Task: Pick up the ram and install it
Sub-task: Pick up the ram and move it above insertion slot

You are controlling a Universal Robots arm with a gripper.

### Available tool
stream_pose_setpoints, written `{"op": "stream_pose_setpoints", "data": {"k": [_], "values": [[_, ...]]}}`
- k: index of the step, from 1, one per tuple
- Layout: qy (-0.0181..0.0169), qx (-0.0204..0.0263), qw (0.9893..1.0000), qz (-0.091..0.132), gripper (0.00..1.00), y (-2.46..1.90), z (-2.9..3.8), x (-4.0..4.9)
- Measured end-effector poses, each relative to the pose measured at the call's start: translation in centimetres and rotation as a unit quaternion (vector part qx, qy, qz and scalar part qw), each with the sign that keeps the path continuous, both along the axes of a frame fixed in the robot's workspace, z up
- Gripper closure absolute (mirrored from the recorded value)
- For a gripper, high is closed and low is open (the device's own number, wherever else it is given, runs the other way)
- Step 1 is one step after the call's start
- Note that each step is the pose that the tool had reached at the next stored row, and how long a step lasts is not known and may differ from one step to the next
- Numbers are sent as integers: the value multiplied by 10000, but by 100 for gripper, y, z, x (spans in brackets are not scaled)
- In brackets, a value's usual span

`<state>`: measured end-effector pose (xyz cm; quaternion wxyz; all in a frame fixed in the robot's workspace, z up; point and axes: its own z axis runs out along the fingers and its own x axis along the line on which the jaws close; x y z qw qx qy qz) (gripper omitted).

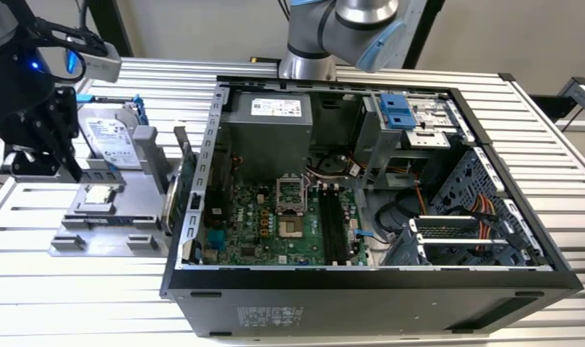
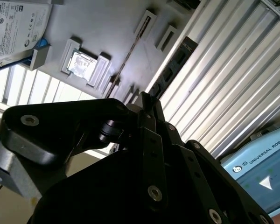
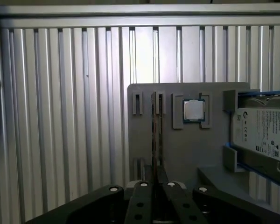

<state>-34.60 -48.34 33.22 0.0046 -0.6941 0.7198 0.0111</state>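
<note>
Over at the exterior view's left, the pincer (image 1: 66,170) hangs above the tray (image 1: 109,230), clear of it. Its two fingers are closed on a ram stick, gripping it. In the first wrist view the tips meet right in line with another ram (image 3: 154,135) stick underneath. That other one isn't picked up: it sits in the tray, standing on its long edge in a pair of narrow slots, and from straight above you only get a thin dark strip. The second wrist view has it as the same sort of thin line running across the grey plate, away from the pincer's tip.

Just beside the ram on the tray is the CPU (image 3: 193,110), lying flat in its own little pocket, shiny side up. Past that is the drive (image 3: 259,135) in a blue frame, so the CPU ends up between the ram and the drive.

The tray rests on the ribbed aluminium desk (image 3: 60,121). Near the tray, on the exterior view's right of it, is the case (image 1: 369,285), lying on its side with the panel off. That leaves the motherboard (image 1: 272,220) facing up, with cable bundles and a blue-tabbed bay further toward the exterior view's right. Behind the case, at the top of that view, stands the arm (image 1: 335,29).
</note>
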Motion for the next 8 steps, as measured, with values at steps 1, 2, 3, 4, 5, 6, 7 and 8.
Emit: {"op": "stream_pose_setpoints", "data": {"k": [1, 2, 3, 4, 5, 6, 7, 8], "values": [[0, 0, 10000, 0, 100, 0, 11, 0], [-1, 0, 10000, 0, 100, 0, 21, 0], [0, 0, 10000, 0, 100, 0, 34, 0], [-1, 0, 10000, 0, 100, 0, 44, 0], [-1, 0, 10000, 1, 100, 1, 57, 1], [-2, 0, 10000, 2, 100, 1, 70, 1], [-2, 0, 10000, 6, 100, 2, 81, 1], [-2, -1, 10000, 11, 100, 3, 93, 0]]}}
